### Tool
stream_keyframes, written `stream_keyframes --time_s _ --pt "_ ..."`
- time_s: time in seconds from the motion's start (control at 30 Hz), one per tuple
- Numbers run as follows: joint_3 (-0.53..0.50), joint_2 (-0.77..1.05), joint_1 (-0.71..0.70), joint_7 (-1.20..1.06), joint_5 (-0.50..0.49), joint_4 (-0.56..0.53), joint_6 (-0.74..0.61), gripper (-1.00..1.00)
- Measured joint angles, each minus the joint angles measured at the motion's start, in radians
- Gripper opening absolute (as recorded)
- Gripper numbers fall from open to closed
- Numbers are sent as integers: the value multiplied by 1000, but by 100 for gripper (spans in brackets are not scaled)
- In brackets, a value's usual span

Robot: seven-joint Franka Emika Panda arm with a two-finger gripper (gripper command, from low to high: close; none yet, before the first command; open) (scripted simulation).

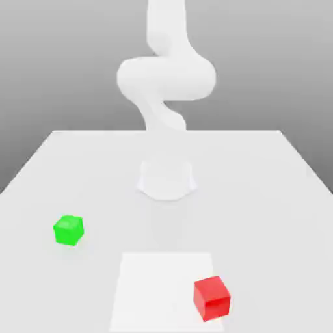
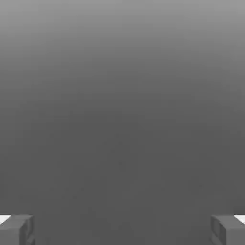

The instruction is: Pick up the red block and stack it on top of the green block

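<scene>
Nearest in the exterior view, the red block [image 1: 211, 298] sits on the table [image 1: 279, 214], towards the exterior view's right; it rests on the right-hand part of a paler square patch [image 1: 156, 286] marked on the tabletop, with one corner turned towards the camera, and nothing touches it. A little farther back and well apart from it, towards the exterior view's left, the green block [image 1: 68, 229] stands on the bare table surface, off the pale patch, also alone and untouched; the two blocks lie on opposite sides of the table's middle line. Farther back again, near the middle of the table, the arm's round white base [image 1: 166, 180] stands on the surface; from it the white arm [image 1: 166, 78] rises and twists upward in a bend, passing out of the top of the exterior view, high above both blocks. In the hand view, the gripper [image 2: 122, 229] shows its two grey fingertips [image 2: 16, 229] at opposite edges of the picture, spread wide with nothing between them; past them there is a plain grey background.
</scene>
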Motion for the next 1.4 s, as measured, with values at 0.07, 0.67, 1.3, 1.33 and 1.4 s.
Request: stream_keyframes --time_s 0.07,0.67,1.3,1.33,1.4 --pt "3 77 11 -14 1 -19 32 0" --pt "48 731 95 -118 -8 -184 309 0" --pt "45 970 113 -119 -40 -205 450 -100" --pt "49 935 110 -124 -34 -210 421 -100" --pt "35 873 96 -105 -27 -230 379 -100"
